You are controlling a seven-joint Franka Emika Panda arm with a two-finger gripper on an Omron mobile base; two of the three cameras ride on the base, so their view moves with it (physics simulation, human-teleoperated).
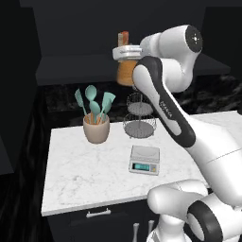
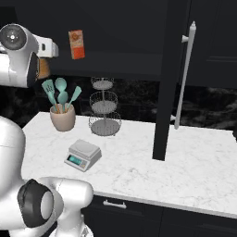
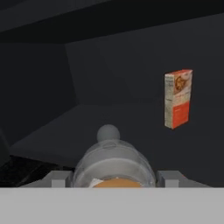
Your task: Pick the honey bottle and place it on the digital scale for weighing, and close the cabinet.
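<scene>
The amber honey bottle (image 1: 126,73) is in the air just in front of the open cabinet's shelf (image 1: 71,71), with my gripper (image 1: 126,60) shut on its upper part from the front. In the hand view the honey bottle (image 3: 113,162) with its pale cap sits between my two fingertips (image 3: 54,177). From the right base view the honey bottle (image 2: 44,68) is partly hidden by my arm, under the gripper (image 2: 46,58). The digital scale (image 1: 144,159) (image 2: 83,155) lies flat and bare on the white counter below. The cabinet door (image 2: 166,78) stands open, edge-on, with its silver handle (image 2: 185,74).
An orange-white carton (image 3: 178,98) (image 2: 76,44) stands on the shelf. On the marble counter (image 1: 80,175) stand a utensil pot with teal tools (image 1: 96,126) and a tiered wire basket (image 1: 140,118). A lower drawer handle (image 1: 98,213) sits under the counter edge.
</scene>
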